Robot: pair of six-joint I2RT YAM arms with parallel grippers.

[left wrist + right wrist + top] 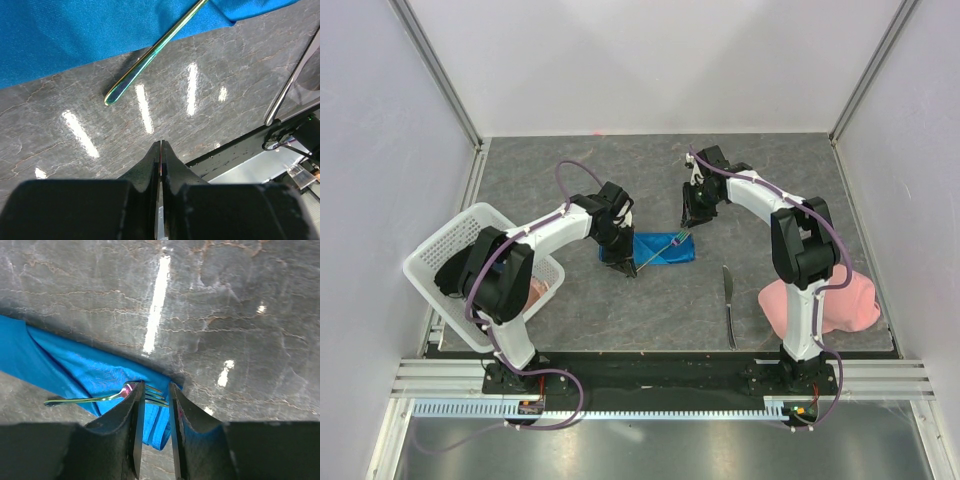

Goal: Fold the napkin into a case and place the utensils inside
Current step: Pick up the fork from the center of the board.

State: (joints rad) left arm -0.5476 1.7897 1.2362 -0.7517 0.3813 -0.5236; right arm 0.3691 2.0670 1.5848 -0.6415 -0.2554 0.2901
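We see the left gripper (160, 146) low in the middle, its jaws pressed together on nothing, above the grey marbled table (235, 80), the fork (155, 52) lying slantwise, its handle end on bare table, its upper part across the blue napkin (70, 35)

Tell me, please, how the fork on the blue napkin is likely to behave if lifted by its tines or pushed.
The fork looks like slim polished metal, so it should stay rigid but could slip in a grip. Held at the tines, its long handle would probably droop. Pushed, it may drag the thin napkin into wrinkles.
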